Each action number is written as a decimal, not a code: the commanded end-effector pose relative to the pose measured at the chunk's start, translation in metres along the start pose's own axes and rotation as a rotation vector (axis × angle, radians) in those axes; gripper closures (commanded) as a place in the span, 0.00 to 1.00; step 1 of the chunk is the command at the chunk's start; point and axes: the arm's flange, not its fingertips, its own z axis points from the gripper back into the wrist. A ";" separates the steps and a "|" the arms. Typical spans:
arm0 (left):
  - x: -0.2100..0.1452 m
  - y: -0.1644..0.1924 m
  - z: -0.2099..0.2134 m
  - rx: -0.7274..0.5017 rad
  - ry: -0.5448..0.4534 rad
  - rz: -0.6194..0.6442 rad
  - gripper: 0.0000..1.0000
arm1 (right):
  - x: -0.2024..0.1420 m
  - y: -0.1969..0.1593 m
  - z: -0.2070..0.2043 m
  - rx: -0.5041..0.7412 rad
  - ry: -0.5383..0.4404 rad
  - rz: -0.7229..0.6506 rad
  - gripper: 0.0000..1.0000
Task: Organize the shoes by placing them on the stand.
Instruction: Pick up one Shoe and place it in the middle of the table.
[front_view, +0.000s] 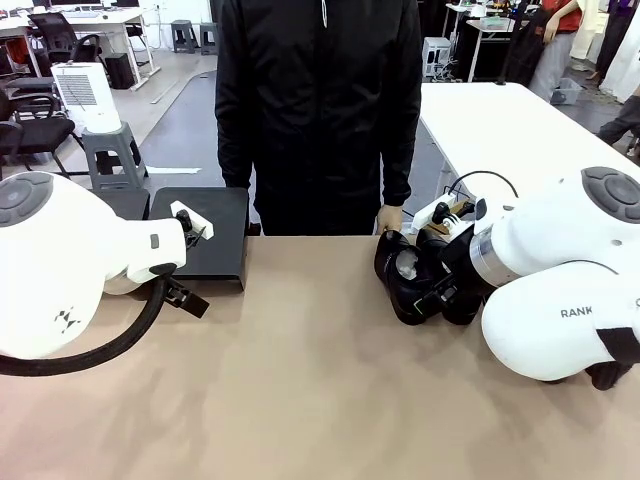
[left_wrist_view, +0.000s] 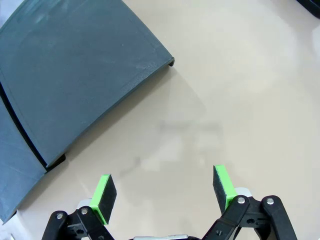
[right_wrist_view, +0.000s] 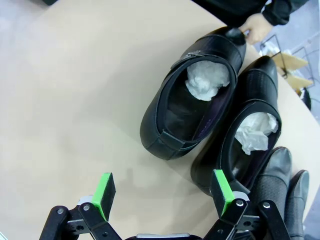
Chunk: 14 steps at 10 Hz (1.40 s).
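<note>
hard to see: in the front view the right arm (front_view: 560, 290) is covering part of one shoe (front_view: 405, 275), so only the other shows almost whole next to it. The left arm (front_view: 70, 260) is also sitting in front of part of the stand (front_view: 205, 235).
cut off: in the right wrist view two more dark shoes (right_wrist_view: 282, 182) are running off the lower right corner behind a finger, so I can't make out much of them. The person's sleeve (right_wrist_view: 255, 27) is getting cropped at the top edge.
shoes: two glossy black dress shoes are lying side by side on the tan table (front_view: 320, 400) over on the robot's right, openings facing up, with crumpled white paper (right_wrist_view: 207, 80) stuffed inside.
stand: it's sitting at the far left of the table, well apart from the shoes.
person's hand: it's resting at the toe of the farther shoe and looks like it's touching.
left gripper (left_wrist_view: 163, 192): it's hanging wide open over bare table just beside the stand's corner, gripping nothing.
right gripper (right_wrist_view: 162, 194): also spread wide, with nothing between the pads. One green pad (right_wrist_view: 221, 191) is overlapping the nearer shoe's heel in the picture, and I can't tell if it's actually touching.
</note>
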 end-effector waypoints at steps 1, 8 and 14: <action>0.001 -0.014 0.020 0.051 0.018 -0.024 0.00 | -0.004 -0.004 0.010 0.043 -0.005 0.001 0.00; -0.101 -0.127 0.051 0.198 -0.337 -0.005 0.00 | -0.072 -0.126 0.129 0.223 -0.170 -0.193 0.00; 0.039 -0.134 0.051 0.131 -0.329 0.008 0.00 | -0.079 -0.159 0.141 0.233 -0.165 -0.237 0.00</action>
